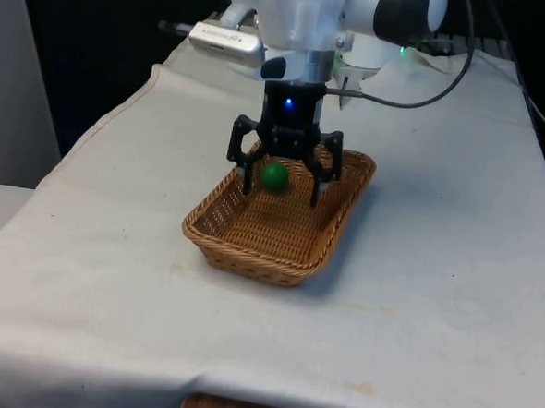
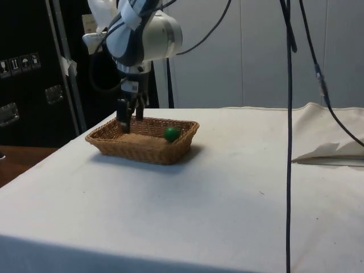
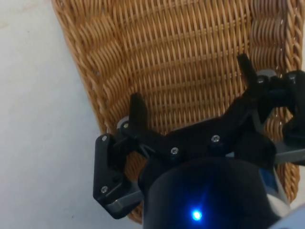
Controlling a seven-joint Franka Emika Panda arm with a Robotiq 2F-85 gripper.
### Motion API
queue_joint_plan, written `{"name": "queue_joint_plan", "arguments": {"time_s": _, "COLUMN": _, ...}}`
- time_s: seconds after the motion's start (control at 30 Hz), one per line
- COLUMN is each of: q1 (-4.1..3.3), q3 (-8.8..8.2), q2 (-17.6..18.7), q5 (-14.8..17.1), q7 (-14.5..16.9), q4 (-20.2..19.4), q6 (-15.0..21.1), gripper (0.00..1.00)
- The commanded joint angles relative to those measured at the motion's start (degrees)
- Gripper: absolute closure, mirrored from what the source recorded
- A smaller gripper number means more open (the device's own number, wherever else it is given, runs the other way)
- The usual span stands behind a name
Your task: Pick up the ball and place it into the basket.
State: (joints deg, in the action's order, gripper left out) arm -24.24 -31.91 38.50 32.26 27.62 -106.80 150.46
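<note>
Green ball (image 1: 273, 175) lay inside the wicker basket (image 1: 251, 249), near its far end, a little above the centre of the front view. In the side view the ball (image 2: 171, 134) sat against the basket's (image 2: 142, 149) right-hand wall, left of the frame's centre, apart from the fingers. The gripper (image 1: 280, 188) hung straight down over the basket's near part with its fingers spread wide and nothing between them; in the front view the ball showed in the gap between the two fingers without touching either. In the side view the gripper (image 2: 130, 121) reached down into the basket's left part, its tips well above the woven floor. The wrist view showed the open gripper (image 3: 192, 86) above bare weave of the basket (image 3: 181, 43). The basket rested on the white-clothed worktop (image 1: 452, 289), which filled the lower half of both fixed views.
</note>
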Motion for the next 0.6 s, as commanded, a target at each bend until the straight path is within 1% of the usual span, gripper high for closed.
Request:
{"name": "queue_joint_plan", "arguments": {"time_s": 0.0, "q1": -0.74, "q3": -0.80, "q2": -1.7, "q5": -0.7, "q7": -0.2, "q4": -1.2, "q6": -0.7, "gripper": 0.00}}
{"name": "queue_joint_plan", "arguments": {"time_s": 0.07, "q1": -1.03, "q3": -1.09, "q2": -2.8, "q5": -1.0, "q7": -0.3, "q4": -1.9, "q6": -1.0, "gripper": 0.00}}
{"name": "queue_joint_plan", "arguments": {"time_s": 0.1, "q1": -1.32, "q3": -1.20, "q2": -4.1, "q5": -1.6, "q7": -0.5, "q4": -2.9, "q6": -1.2, "gripper": 0.00}}
{"name": "queue_joint_plan", "arguments": {"time_s": 0.17, "q1": -1.49, "q3": -1.20, "q2": -5.4, "q5": -2.1, "q7": -0.6, "q4": -4.0, "q6": -1.2, "gripper": 0.00}}
{"name": "queue_joint_plan", "arguments": {"time_s": 0.2, "q1": -0.74, "q3": -0.34, "q2": -5.3, "q5": -1.5, "q7": 0.0, "q4": -3.7, "q6": -0.8, "gripper": 0.00}}
{"name": "queue_joint_plan", "arguments": {"time_s": 0.23, "q1": -1.55, "q3": -1.20, "q2": -6.2, "q5": -2.4, "q7": -0.7, "q4": -4.5, "q6": -1.2, "gripper": 0.00}}
{"name": "queue_joint_plan", "arguments": {"time_s": 0.3, "q1": -1.60, "q3": -1.09, "q2": -7.6, "q5": -3.2, "q7": -1.0, "q4": -5.5, "q6": -1.2, "gripper": 0.00}}
{"name": "queue_joint_plan", "arguments": {"time_s": 0.33, "q1": -1.78, "q3": -1.09, "q2": -9.0, "q5": -4.0, "q7": -1.4, "q4": -6.5, "q6": -1.3, "gripper": 0.00}}
{"name": "queue_joint_plan", "arguments": {"time_s": 0.47, "q1": -2.23, "q3": -1.20, "q2": -11.7, "q5": -5.2, "q7": -1.9, "q4": -8.5, "q6": -1.4, "gripper": 0.00}}
{"name": "queue_joint_plan", "arguments": {"time_s": 0.5, "q1": -1.43, "q3": -0.34, "q2": -11.0, "q5": -4.2, "q7": -1.1, "q4": -7.7, "q6": -1.0, "gripper": 0.00}}
{"name": "queue_joint_plan", "arguments": {"time_s": 0.53, "q1": -2.35, "q3": -1.20, "q2": -12.3, "q5": -5.6, "q7": -2.1, "q4": -8.9, "q6": -1.4, "gripper": 0.00}}
{"name": "queue_joint_plan", "arguments": {"time_s": 0.57, "q1": -2.41, "q3": -1.20, "q2": -13.0, "q5": -5.9, "q7": -2.3, "q4": -9.5, "q6": -1.4, "gripper": 0.00}}
